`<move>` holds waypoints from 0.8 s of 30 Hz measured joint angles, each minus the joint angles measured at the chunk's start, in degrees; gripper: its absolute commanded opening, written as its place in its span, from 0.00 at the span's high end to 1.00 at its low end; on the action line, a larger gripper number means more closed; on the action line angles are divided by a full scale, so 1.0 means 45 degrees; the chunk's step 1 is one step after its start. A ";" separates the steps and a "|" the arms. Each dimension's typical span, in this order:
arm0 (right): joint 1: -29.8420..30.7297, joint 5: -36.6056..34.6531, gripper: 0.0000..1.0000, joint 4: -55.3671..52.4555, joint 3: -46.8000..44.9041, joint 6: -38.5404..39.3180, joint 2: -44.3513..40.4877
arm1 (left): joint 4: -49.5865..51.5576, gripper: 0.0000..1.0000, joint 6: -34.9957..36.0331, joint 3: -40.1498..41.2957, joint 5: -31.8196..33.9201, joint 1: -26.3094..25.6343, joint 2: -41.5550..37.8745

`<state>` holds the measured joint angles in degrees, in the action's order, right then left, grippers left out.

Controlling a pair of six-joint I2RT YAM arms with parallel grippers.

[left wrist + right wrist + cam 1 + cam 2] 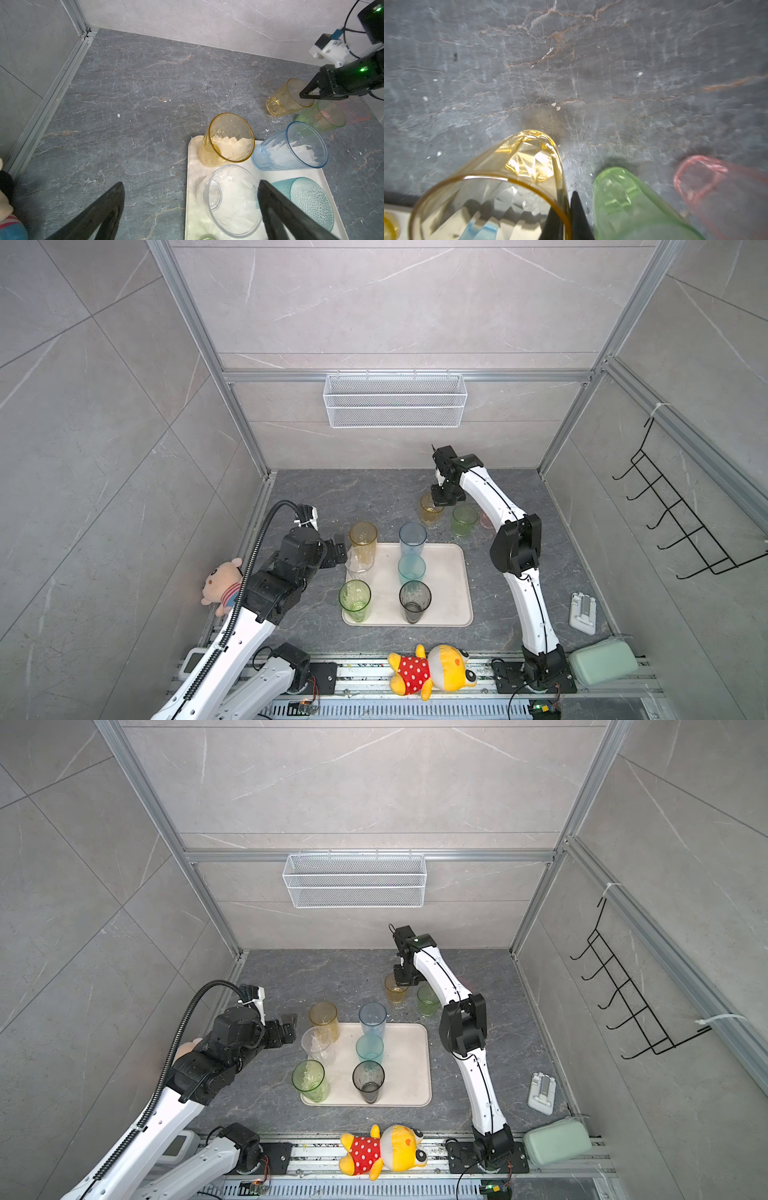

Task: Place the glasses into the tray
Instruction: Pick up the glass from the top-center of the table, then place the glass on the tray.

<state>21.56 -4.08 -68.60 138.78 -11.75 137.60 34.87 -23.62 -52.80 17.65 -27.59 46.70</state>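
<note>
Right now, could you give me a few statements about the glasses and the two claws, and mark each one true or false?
1. The smoke-grey glass stands on the tray. True.
2. The right gripper pinches the wall of the short yellow glass. True.
3. The left gripper holds the clear glass. False: its jaws stand open and grip nothing.
4. The pink glass is on the tray. False: it stands on the tabletop, beside the short green glass.
</note>
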 measured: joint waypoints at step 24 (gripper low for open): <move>0.0364 -0.0476 1.00 -0.1137 -0.2249 0.0199 -0.6125 | -0.0126 0.00 -0.0155 0.0194 -0.0087 0.0000 0.0117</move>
<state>23.20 -6.22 -73.71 128.66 -10.85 110.04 34.30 -24.32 -51.92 17.26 -27.59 47.22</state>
